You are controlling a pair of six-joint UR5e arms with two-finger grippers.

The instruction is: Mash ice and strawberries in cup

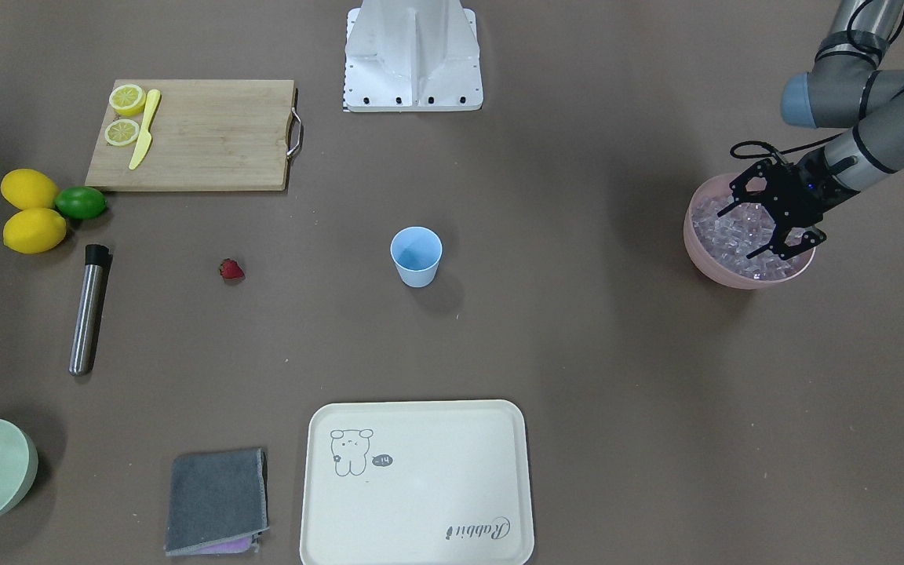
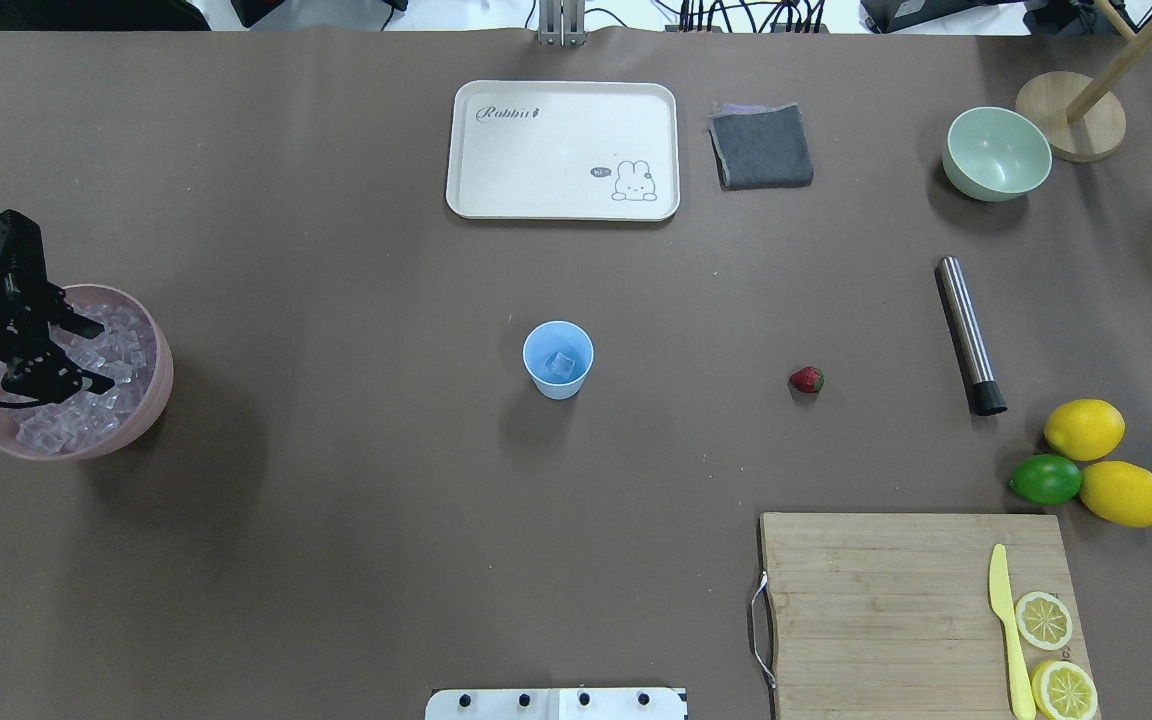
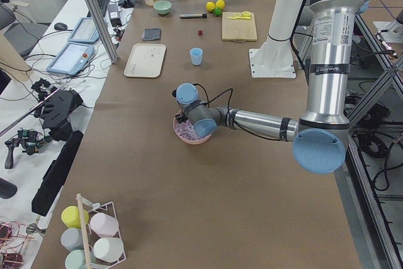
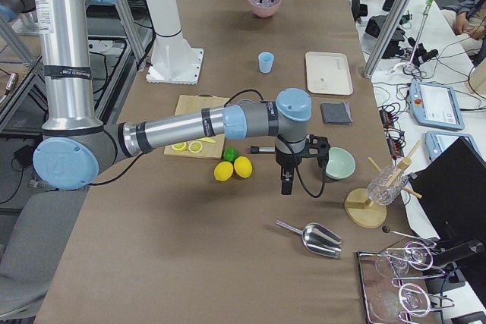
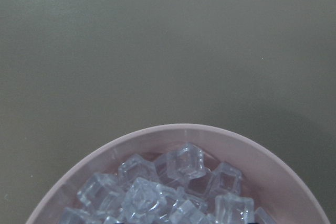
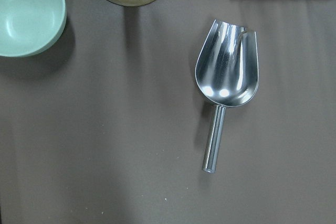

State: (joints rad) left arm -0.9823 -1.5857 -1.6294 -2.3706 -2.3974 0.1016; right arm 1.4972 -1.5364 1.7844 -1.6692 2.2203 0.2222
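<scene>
Here, left claw (image 2: 106,355) spread wide over pink bowl (image 2: 141,422), poised to pinch ice (image 2: 76,415); cup (image 2: 556,393) upright at centre of desk (image 2: 336,520), one cube inside; strawberry (image 2: 806,379) loose, well apart from cup; right claw (image 4: 285,189) open.

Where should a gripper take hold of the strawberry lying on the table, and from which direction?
Grip the strawberry across its red body, coming straight down from above. It lies on its side on the table, apart from other things. It is small and tapered, so closing on the widest part probably holds best.
</scene>
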